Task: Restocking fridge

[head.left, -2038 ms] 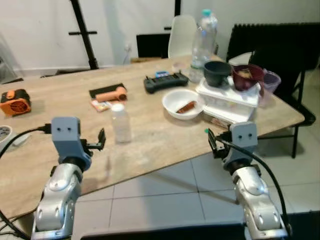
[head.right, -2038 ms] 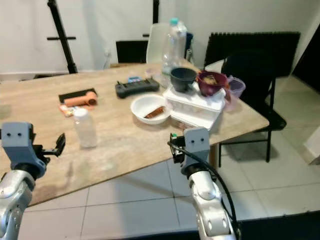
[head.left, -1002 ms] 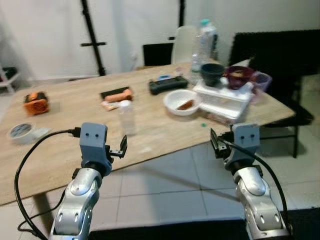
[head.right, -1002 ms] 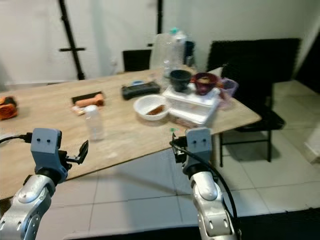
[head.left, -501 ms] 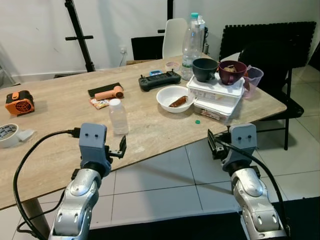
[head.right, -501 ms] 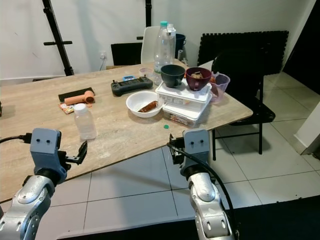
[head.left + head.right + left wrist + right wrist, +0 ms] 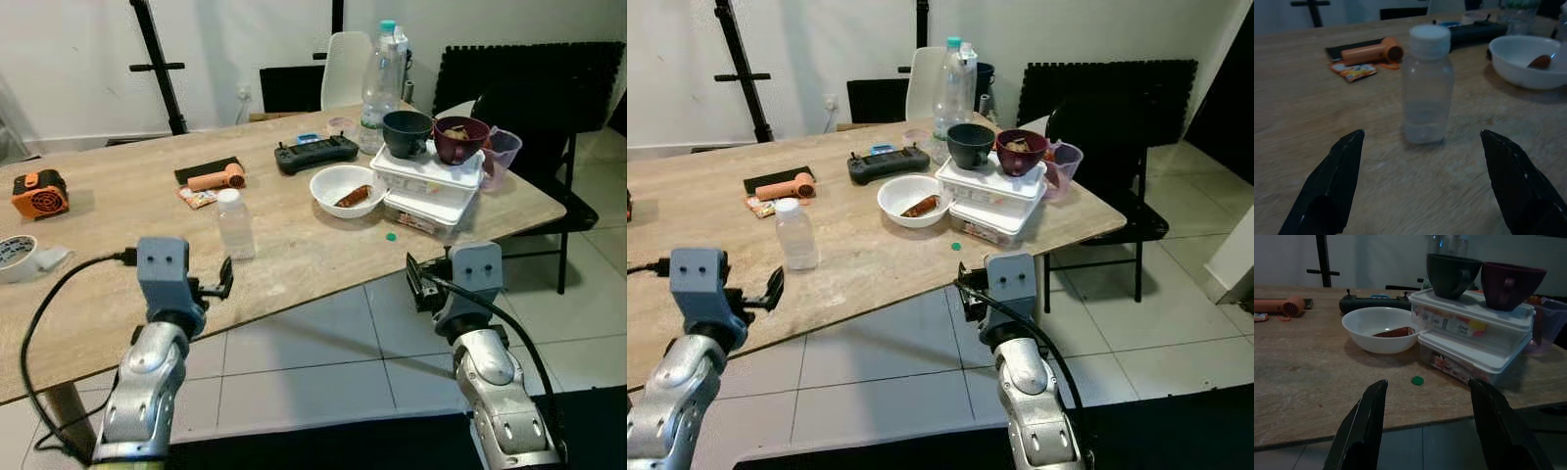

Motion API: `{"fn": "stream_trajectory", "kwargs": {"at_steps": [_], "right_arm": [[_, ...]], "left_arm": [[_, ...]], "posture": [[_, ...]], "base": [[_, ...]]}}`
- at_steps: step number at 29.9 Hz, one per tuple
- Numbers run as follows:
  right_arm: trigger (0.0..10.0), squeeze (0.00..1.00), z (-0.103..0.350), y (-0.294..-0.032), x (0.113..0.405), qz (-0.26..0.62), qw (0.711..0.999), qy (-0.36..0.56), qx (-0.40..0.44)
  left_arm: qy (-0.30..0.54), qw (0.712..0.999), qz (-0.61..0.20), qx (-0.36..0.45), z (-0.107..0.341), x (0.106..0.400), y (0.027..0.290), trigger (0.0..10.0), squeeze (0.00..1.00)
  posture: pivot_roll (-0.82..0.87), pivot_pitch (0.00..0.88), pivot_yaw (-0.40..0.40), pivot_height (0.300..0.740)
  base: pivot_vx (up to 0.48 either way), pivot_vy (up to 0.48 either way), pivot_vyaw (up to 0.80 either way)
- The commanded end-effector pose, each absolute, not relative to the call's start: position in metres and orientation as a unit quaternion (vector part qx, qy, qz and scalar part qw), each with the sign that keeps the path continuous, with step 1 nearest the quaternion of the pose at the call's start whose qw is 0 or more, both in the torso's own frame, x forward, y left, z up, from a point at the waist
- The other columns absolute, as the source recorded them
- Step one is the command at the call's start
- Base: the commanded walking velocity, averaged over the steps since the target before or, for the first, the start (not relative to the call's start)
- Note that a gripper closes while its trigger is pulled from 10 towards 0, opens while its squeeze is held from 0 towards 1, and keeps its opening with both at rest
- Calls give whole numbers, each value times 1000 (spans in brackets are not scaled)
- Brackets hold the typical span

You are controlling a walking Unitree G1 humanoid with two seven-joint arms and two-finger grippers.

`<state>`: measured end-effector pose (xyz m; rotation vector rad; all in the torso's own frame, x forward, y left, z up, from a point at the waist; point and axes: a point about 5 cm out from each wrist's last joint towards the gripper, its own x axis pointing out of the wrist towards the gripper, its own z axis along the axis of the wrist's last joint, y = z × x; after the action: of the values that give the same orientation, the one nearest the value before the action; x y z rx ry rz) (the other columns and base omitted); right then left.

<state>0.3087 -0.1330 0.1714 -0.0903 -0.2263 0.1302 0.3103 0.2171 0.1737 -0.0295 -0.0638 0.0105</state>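
A small clear bottle [image 7: 236,223] with a white cap stands upright on the wooden table [image 7: 118,225], near its front edge. My left gripper [image 7: 1421,132] is open and level with the tabletop, a short way in front of the bottle [image 7: 1427,83] and not touching it. My right gripper [image 7: 1426,381] is open and held just off the table's front edge. It faces a white bowl [image 7: 1382,329] holding a piece of food and two stacked lidded food boxes [image 7: 1474,340]. A dark cup [image 7: 406,132] and a maroon cup [image 7: 461,139] sit on the boxes.
A tall water bottle [image 7: 380,73], a black controller [image 7: 314,154], an orange hair dryer [image 7: 217,180], an orange device [image 7: 36,193] and a tape roll [image 7: 15,252] lie on the table. A green cap [image 7: 390,236] lies by the boxes. A black chair [image 7: 534,108] stands right; tiled floor [image 7: 323,352] below.
The head view has swayed and settled. My left arm has shifted a little to the left against the table; the right arm holds its place. Both grippers stay open.
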Motion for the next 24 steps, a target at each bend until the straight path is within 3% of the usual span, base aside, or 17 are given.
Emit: {"fn": "stream_trajectory", "kwargs": {"at_steps": [1,2,13,14,24], "right_arm": [[10000,0,174,-133,308,63,991,-114,-37],[10000,0,175,-132,308,62,991,-115,-34],[10000,0,179,-132,304,51,991,-119,-24],[10000,0,178,-133,304,50,991,-118,-24],[10000,0,180,-129,299,42,992,-118,-15]], "left_arm": [[-36,999,6,-15,178,314,225,10000,82],[-40,999,2,-15,183,319,227,10000,1000],[-43,998,-44,-25,200,353,215,10000,1000],[-47,997,-52,-24,203,356,213,10000,0],[-60,997,-34,37,216,381,213,10000,0]], "posture": [[-50,138,23,710],[-48,143,33,710],[-57,188,61,710],[-58,194,64,710],[-46,224,81,710]], "base": [[0,0,0],[0,0,0],[0,0,0],[0,0,0],[0,0,0]]}}
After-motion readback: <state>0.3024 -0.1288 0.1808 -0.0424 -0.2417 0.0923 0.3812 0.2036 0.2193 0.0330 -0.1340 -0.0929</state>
